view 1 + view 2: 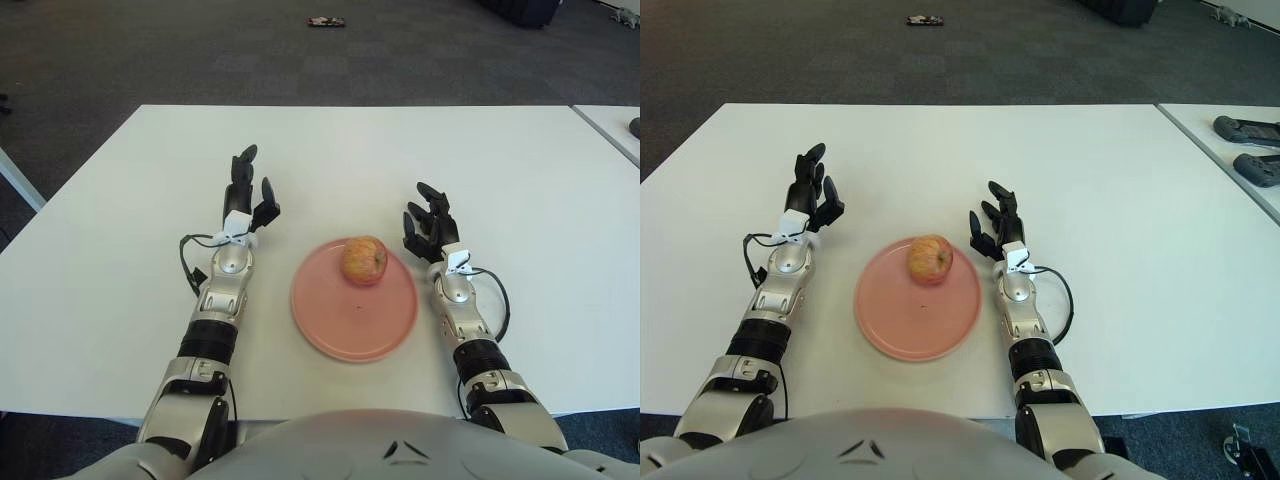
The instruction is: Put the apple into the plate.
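Note:
A red-yellow apple (365,260) sits on the far part of a pink plate (340,322) in the middle of the white table. My right hand (430,223) is just right of the plate's far rim, a few centimetres from the apple, fingers spread and empty. My left hand (248,192) is left of the plate, fingers extended and empty.
The white table (120,270) spreads around the plate. A second table with dark devices (1247,130) stands at the right. A small dark object (326,21) lies on the grey carpet beyond the table.

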{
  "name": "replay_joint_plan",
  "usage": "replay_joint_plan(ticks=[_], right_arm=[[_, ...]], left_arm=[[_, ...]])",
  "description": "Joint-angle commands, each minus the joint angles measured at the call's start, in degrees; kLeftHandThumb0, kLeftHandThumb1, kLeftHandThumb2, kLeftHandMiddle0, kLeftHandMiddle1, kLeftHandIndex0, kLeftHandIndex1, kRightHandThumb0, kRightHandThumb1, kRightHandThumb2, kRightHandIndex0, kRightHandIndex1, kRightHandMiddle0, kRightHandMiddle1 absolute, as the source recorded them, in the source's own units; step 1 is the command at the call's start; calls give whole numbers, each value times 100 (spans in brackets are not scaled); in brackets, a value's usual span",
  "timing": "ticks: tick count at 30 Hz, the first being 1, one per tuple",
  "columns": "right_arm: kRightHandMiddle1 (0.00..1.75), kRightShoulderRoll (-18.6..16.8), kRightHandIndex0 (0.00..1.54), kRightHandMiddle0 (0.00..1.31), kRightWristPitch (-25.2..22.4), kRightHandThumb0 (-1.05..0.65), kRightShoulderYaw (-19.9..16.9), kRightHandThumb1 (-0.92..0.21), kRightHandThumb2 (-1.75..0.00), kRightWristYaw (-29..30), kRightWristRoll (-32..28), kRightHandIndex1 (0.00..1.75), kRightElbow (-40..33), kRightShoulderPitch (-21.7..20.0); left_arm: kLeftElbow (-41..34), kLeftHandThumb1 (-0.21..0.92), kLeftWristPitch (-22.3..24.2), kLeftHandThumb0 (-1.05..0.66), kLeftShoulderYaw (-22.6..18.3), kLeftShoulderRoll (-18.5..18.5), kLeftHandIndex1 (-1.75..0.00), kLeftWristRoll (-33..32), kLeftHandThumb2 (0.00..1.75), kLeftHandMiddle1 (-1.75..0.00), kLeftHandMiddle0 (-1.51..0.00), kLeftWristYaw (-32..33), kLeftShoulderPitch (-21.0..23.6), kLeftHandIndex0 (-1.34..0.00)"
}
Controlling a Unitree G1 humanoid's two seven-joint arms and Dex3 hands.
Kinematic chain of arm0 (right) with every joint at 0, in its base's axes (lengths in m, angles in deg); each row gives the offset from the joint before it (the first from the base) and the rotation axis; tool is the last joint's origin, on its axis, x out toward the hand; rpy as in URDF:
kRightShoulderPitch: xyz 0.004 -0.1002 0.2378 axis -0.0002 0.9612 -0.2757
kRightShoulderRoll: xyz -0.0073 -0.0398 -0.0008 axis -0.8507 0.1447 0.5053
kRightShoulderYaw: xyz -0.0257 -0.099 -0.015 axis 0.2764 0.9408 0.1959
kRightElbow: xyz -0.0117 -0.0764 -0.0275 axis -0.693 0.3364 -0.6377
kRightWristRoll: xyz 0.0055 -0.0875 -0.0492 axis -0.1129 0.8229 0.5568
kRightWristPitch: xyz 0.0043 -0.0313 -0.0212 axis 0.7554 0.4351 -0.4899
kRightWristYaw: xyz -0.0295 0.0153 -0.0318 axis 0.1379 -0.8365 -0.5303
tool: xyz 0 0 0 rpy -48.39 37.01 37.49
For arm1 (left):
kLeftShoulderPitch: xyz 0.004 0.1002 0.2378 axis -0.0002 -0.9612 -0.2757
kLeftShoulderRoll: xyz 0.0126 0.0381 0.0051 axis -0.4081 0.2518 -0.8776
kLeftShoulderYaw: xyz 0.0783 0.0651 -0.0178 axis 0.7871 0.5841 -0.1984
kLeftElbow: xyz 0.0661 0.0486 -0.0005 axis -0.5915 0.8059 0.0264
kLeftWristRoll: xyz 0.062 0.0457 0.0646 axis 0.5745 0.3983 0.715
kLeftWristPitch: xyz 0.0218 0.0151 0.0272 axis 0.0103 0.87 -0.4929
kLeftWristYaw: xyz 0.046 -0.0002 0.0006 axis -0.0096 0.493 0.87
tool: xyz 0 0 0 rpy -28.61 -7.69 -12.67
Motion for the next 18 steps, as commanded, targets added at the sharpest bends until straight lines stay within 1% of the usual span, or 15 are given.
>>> replay_joint_plan(ticks=[1, 9, 11, 15, 18], right_arm=[[60, -33, 23, 0, -383, -47, 19, -73, -77, 1, 30, 35, 231, 316], [61, -16, 22, 0, -397, -47, 39, -73, -76, 5, 51, 36, 230, 308], [60, -18, 22, 0, -419, -46, 44, -73, -76, 13, 60, 36, 220, 310], [60, -27, 22, 0, -453, -46, 40, -73, -76, 37, 69, 36, 245, 281], [61, -30, 22, 0, -457, -46, 39, -73, -76, 45, 76, 36, 246, 281]], left_arm=[[188, 92, 27, -82, -55, -135, -72, 104, 95, -10, -26, -51, -126, 0], [399, 92, 144, -81, -125, -142, -72, -16, 92, -10, -26, -111, -132, 0], [550, 92, 142, -81, -172, -146, -72, -47, 92, -10, -26, -101, -82, 0], [1161, 92, -31, -80, -298, -187, -73, -155, 90, -10, -27, -124, 148, 0], [1372, 92, -144, -80, -336, -190, -74, -172, 89, -10, -27, -138, 210, 0]])
